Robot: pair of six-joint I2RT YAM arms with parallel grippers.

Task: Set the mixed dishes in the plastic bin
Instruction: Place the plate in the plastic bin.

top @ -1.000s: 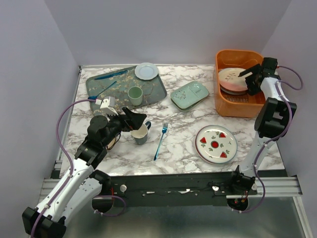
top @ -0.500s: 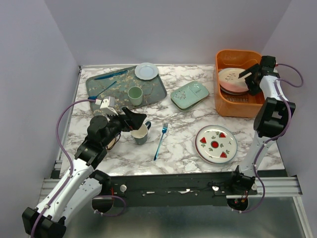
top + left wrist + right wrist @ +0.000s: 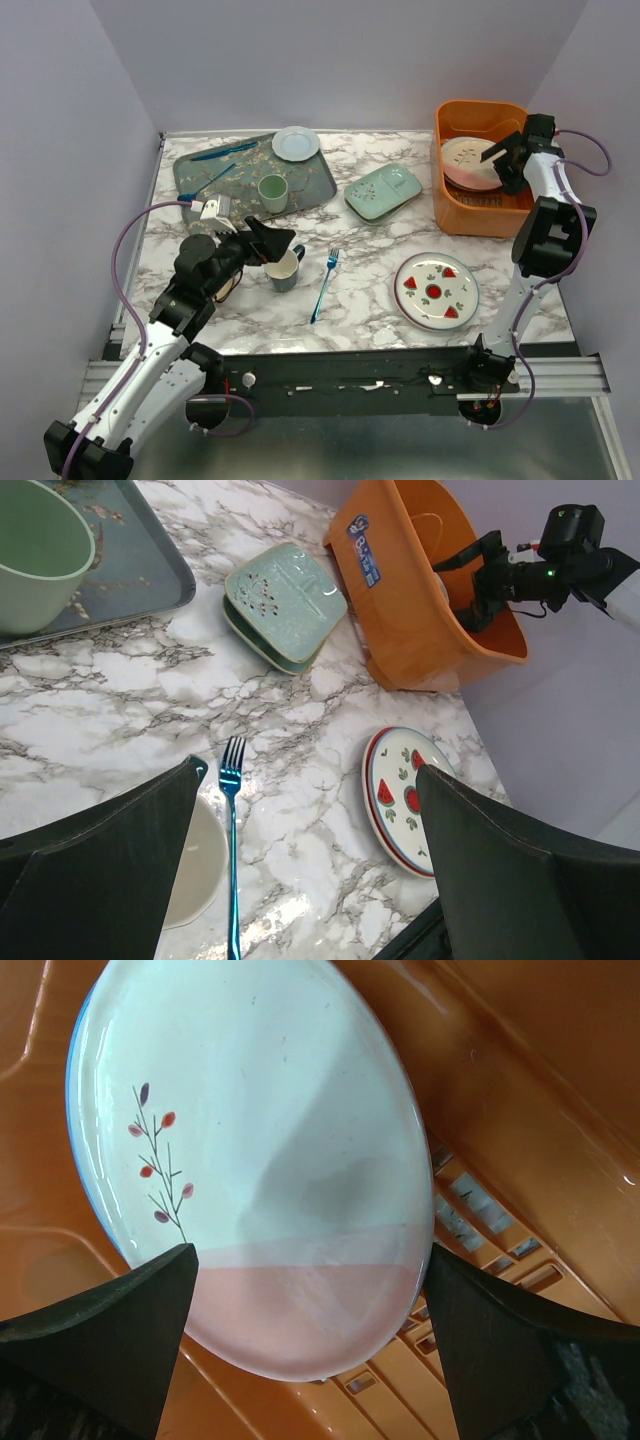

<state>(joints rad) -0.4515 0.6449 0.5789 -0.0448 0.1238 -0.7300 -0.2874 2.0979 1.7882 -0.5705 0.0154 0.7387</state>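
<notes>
Plates sat unmoved in the orange bin. The right gripper had edged back above them, jaws wide and empty. The left gripper stayed spread over the mug.

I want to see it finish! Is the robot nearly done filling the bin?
Not yet. Some plates lie in the orange bin. Both jaws are open and empty, the left by the mug. The watermelon plate, green divided dish, plus the cup and small plate on the tray wait.
</notes>
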